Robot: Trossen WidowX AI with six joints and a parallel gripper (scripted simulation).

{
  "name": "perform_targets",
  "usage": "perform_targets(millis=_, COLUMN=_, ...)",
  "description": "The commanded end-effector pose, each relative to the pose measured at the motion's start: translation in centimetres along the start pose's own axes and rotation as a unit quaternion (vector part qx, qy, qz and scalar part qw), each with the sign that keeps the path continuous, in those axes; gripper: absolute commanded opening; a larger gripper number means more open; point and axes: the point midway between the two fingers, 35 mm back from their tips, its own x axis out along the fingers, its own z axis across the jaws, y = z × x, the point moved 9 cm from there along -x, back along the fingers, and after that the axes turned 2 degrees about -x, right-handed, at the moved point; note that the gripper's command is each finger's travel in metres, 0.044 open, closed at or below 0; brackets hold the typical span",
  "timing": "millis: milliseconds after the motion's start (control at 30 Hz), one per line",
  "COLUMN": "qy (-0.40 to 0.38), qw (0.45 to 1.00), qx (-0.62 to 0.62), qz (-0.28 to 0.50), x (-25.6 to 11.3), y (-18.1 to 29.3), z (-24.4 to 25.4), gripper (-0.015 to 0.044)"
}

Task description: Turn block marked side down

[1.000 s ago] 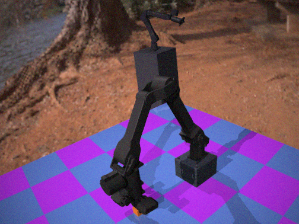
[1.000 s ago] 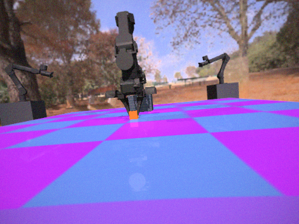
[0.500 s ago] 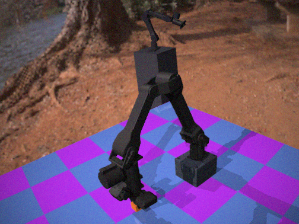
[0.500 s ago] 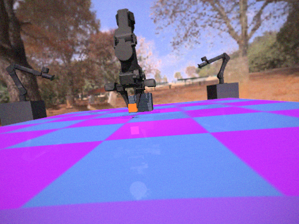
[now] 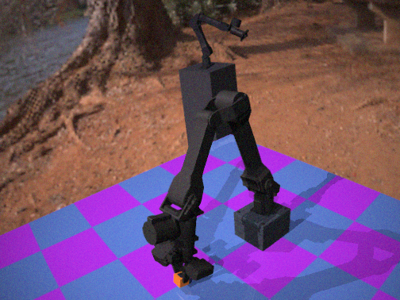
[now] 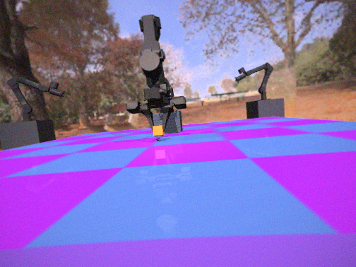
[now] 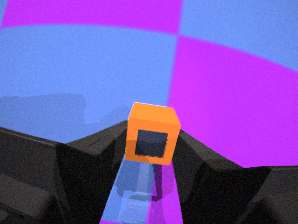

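Observation:
The small orange block [image 5: 178,279] [image 6: 158,131] [image 7: 153,114] is held between the two fingertips. Its dark square mark [image 7: 151,144] shows in the wrist view, on the side that faces up toward the wrist camera. The mark is hidden in the top and exterior views. My gripper [image 5: 182,278] [image 6: 158,129] [image 7: 151,130] points down and is shut on the block, with one finger on each side. In the exterior view a narrow gap and a dark shadow show under the block, so it hangs just above the checkered table [image 5: 71,258] [image 6: 176,212].
The dark base box [image 5: 262,228] [image 6: 176,121] of my arm stands behind the gripper. A tall dark pedestal [image 5: 193,87] with another arm stands farther back. The exterior view shows two pedestals with arms, one at the left [image 6: 19,135] and one at the right [image 6: 266,109].

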Motion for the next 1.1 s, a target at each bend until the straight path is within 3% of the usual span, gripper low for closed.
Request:
perform_targets(millis=0, qy=0.003, qw=0.999, qx=-0.002, qz=-0.034, x=0.1, y=0.9, z=0.0, gripper=0.0)
perform_targets(millis=433, qy=0.007, qw=0.991, qx=-0.001, qz=-0.137, x=0.1, y=3.3, z=0.0, gripper=0.0)
perform_targets(millis=600, qy=0.007, qw=0.99, qx=-0.001, qz=-0.143, x=0.1, y=3.4, z=0.0, gripper=0.0)
perform_targets(millis=1067, qy=0.008, qw=0.974, qx=-0.002, qz=-0.226, x=3.6, y=4.2, z=0.2, gripper=0.0)
